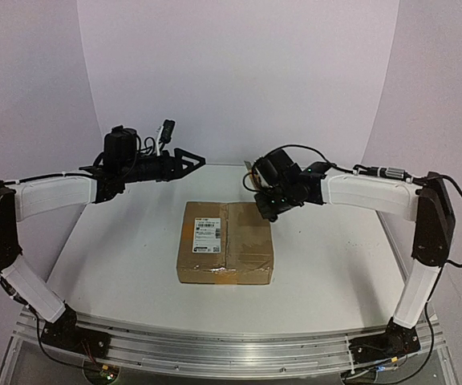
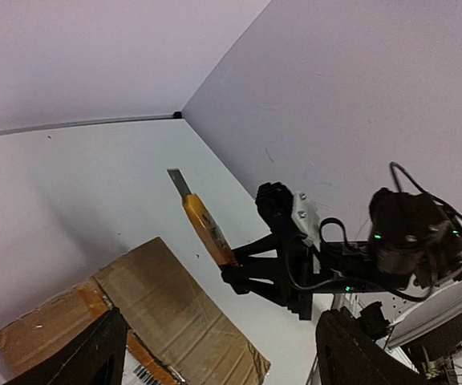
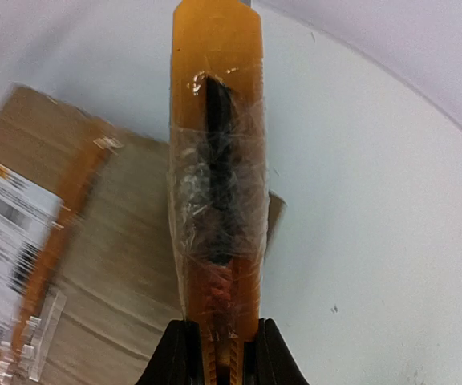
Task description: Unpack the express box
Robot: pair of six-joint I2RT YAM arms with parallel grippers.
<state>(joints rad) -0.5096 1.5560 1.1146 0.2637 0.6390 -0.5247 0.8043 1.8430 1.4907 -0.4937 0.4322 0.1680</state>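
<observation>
At the middle of the white bench (image 1: 327, 265) the express box (image 1: 225, 242) lies flat and closed. Its white barcode label (image 1: 206, 228) faces up on the left half of the lid, and brownish tape (image 1: 215, 273) runs down the middle seam.

The right hand (image 3: 219, 345) hangs above the box's far right corner, clenched on the butt end of an orange utility knife (image 3: 217, 120). Both fingers (image 3: 175, 353) pinch the handle from either side. Clear film is wound round the middle of the handle, over its black slider. In the left wrist view the knife stands tilted, its grey blade pushed out and pointing up and away.

The left hand (image 1: 195, 163) is raised beyond the box's far left side, well clear of the cardboard. It is released, fingers spread wide with nothing between them.
</observation>
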